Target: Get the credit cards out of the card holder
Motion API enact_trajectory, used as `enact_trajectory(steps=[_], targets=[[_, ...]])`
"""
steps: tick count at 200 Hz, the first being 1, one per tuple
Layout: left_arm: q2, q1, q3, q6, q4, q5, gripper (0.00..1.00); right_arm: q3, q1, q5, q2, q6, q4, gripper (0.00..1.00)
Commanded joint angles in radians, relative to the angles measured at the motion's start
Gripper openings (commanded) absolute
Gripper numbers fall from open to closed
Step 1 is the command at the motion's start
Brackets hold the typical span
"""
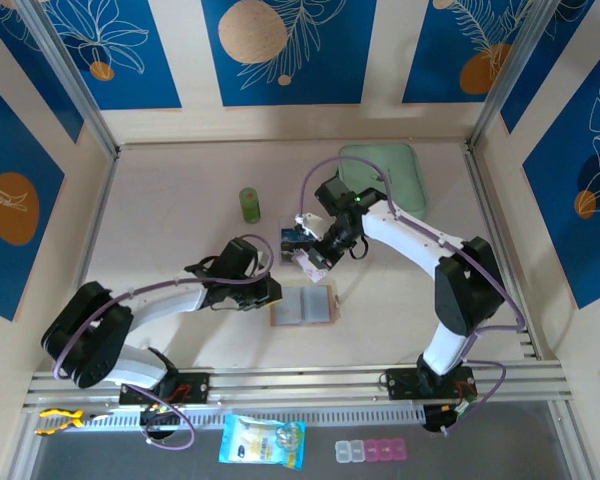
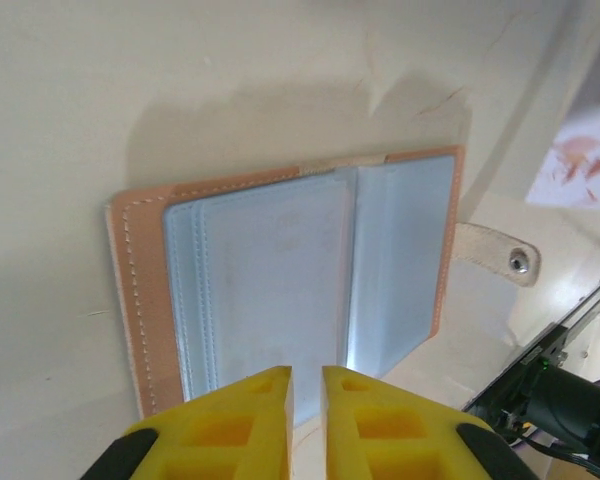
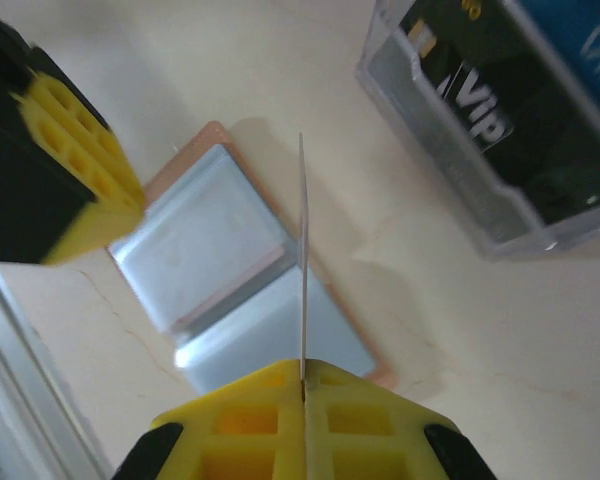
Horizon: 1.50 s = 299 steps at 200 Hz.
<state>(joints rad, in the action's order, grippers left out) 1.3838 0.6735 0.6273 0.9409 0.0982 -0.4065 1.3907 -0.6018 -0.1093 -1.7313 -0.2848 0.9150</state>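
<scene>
right pincer (image 3: pixel 302 378): clenched on a pale thin card (image 3: pixel 302 250), held edge-on and hanging just above the open holder.
left pincer (image 2: pixel 307 378): at the holder's left edge, fingers a slit apart. Whether it nips that edge or has let go, I cannot tell.
task's thing: the pinkish-tan leather card holder (image 2: pixel 280 270) lies open and flat on the table (image 2: pixel 230 60), grey pockets up, snap tab sticking out sideways.
beyond the holder: a clear plastic tray (image 3: pixel 430 125) sits just past its far edge, with dark and blue printed cards (image 3: pixel 500 110) standing in it.
step in hand, as I judge it: carrying the drawn card from the holder across to the tray.
doing it well: hold the clench firm until the card's lower edge is over a tray slot. Turn the card to run with the cards already there, lower it in, and only then let go.
holder's part: best pinned flat, so the next pocket can be reached.
pockets: whether any card is left inside, I cannot tell.
</scene>
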Motion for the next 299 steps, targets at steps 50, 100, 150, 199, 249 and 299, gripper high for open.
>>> enact_trajectory(steps=[50,100,150,199,249,299], targets=[[-0.159,-0.082,-0.077,-0.035,0.091,0.028,0.15,0.426,0.073,-0.029,-0.223,-0.338,0.23,0.0],[-0.272,-0.133,-0.121,-0.046,0.156,0.044,0.16,0.696,0.118,-0.067,-0.391,-0.418,0.307,0.0],[-0.327,-0.155,-0.145,-0.042,0.203,0.049,0.17,0.829,0.149,-0.042,-0.515,-0.485,0.359,0.0],[-0.358,-0.168,-0.148,-0.05,0.26,0.052,0.16,0.874,0.158,-0.028,-0.572,-0.544,0.368,0.0],[-0.393,-0.18,-0.15,-0.043,0.287,0.055,0.16,0.91,0.16,-0.024,-0.607,-0.584,0.369,0.01],[-0.399,-0.187,-0.143,-0.047,0.308,0.054,0.16,0.94,0.152,-0.031,-0.632,-0.624,0.416,0.06]])
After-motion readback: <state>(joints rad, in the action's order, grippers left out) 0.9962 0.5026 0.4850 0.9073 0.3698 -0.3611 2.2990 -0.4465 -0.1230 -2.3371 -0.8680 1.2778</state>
